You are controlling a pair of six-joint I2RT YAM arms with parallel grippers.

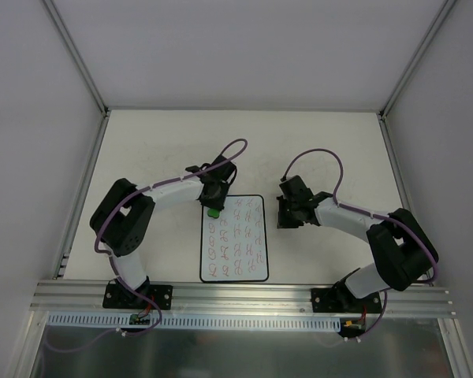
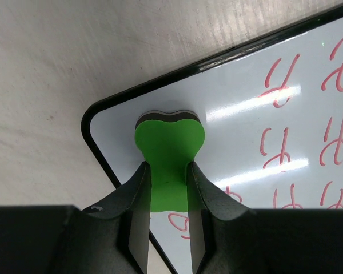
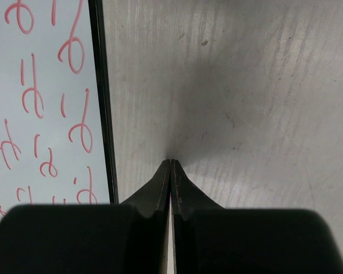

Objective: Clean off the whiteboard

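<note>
The whiteboard (image 1: 235,239) lies flat on the table between the arms, white with a thin black border and rows of red scribbles. My left gripper (image 1: 213,206) is shut on a green eraser (image 2: 170,149) and presses it on the board's far left corner (image 2: 111,123); the patch right around the eraser is blank. My right gripper (image 1: 284,218) is shut and empty, its tips (image 3: 170,164) touching the bare table just right of the board's black right edge (image 3: 103,103).
The cream tabletop (image 1: 158,150) shows faint scratches. Grey walls enclose it at the left, back and right. An aluminium rail (image 1: 244,295) runs along the near edge. Purple cables (image 1: 236,146) arch over both arms.
</note>
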